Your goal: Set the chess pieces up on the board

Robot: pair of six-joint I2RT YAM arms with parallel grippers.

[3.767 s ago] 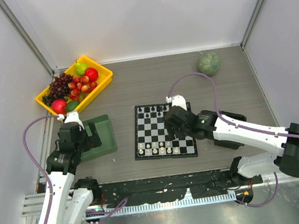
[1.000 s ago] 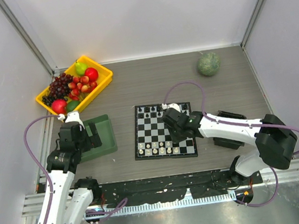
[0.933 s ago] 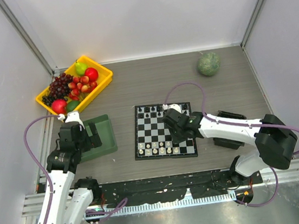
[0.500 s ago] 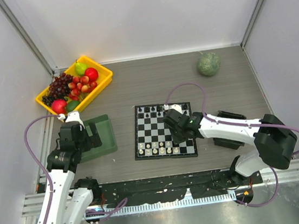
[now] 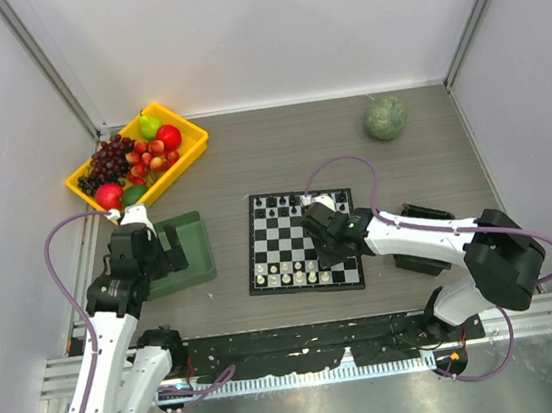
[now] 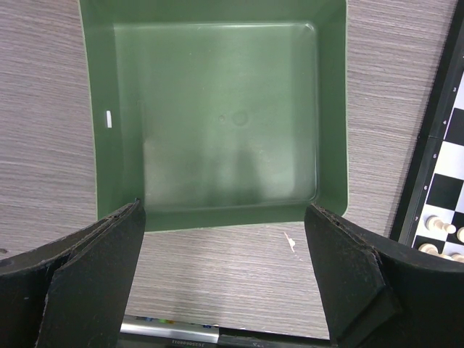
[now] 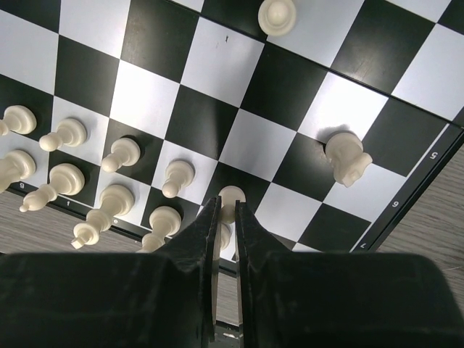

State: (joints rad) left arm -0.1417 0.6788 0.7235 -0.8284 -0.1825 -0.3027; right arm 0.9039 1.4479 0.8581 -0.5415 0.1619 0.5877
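Chess set-up under way: the right gripper (image 7: 226, 204) is hovering low over the near right part of the board (image 5: 272, 239). Its jaws are pressed together on what looks like a white pawn (image 7: 232, 193), pinched at the very fingertips. The board is lying in the middle of the table (image 5: 280, 156), toward the near edge. The pawn is standing on its square at the right end of the white pawn row, so the step in hand appears to be seating it there.

The next move is calling for a small release and a clean lift. The neighbouring white pieces (image 7: 119, 154) are standing just beside the fingers and would tip easily.

To the left, the left gripper (image 6: 223, 214) is waiting with its jaws spread wide above the tray (image 6: 217, 109), gripping nothing. No pieces are showing in the tray.

By count, there is one board, one green tray and one yellow bin (image 5: 182, 119) of fruit (image 5: 169, 136) at the far left. One green ball (image 5: 385, 117) is sitting at the far right. About a dozen white pieces are showing in the right wrist view, the gripped pawn included, though crowding is making an exact tally unsure. One knight (image 7: 346, 158) and one stray piece (image 7: 278, 14) are standing out of rank. The black pieces (image 5: 274, 204) are lining part of the far row, too small to count.
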